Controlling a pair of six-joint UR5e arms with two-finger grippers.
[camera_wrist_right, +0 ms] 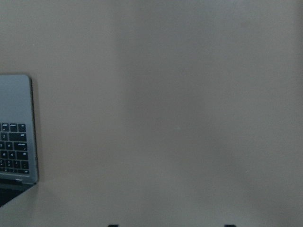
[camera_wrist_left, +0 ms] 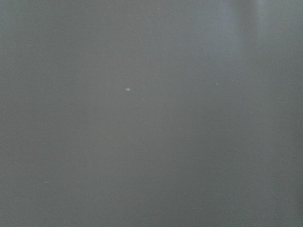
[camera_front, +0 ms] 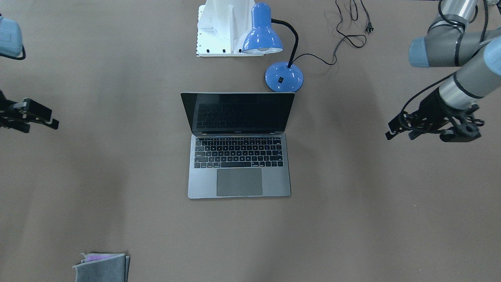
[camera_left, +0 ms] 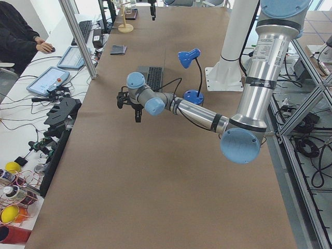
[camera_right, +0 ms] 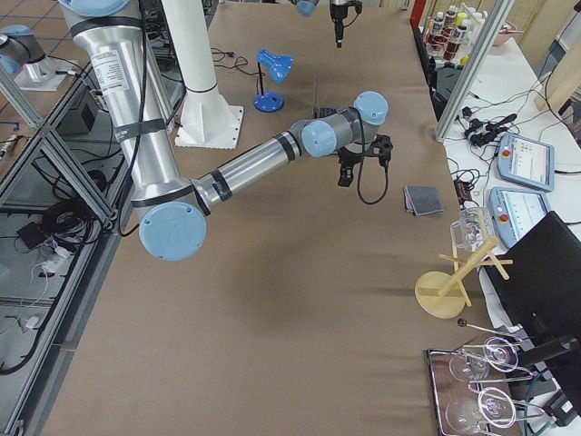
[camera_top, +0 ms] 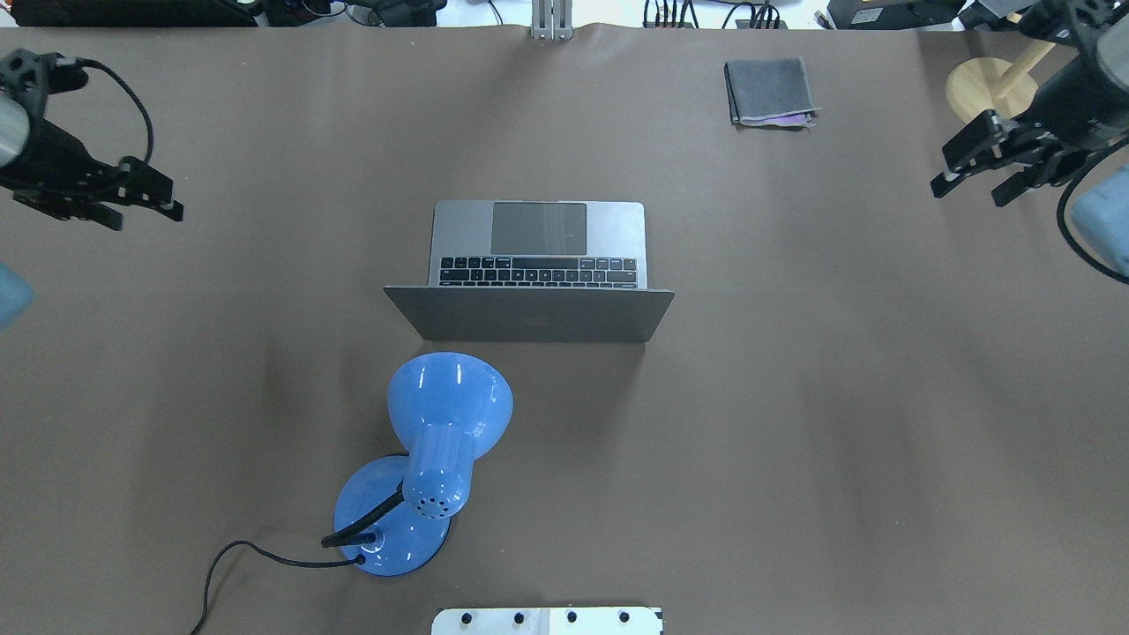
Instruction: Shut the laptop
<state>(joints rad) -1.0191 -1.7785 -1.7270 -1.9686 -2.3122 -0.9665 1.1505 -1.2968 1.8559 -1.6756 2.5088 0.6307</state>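
The laptop lies open at the table's middle, its black screen upright and its lid back toward the robot. My left gripper hovers open and empty far to the laptop's left; it also shows in the front view. My right gripper hovers open and empty far to the laptop's right, and shows in the front view. The right wrist view shows a corner of the laptop at its left edge. The left wrist view shows only bare table.
A blue desk lamp with a black cord stands between the laptop's lid and the white robot base. A folded grey cloth lies at the far side. A wooden stand is at the far right corner.
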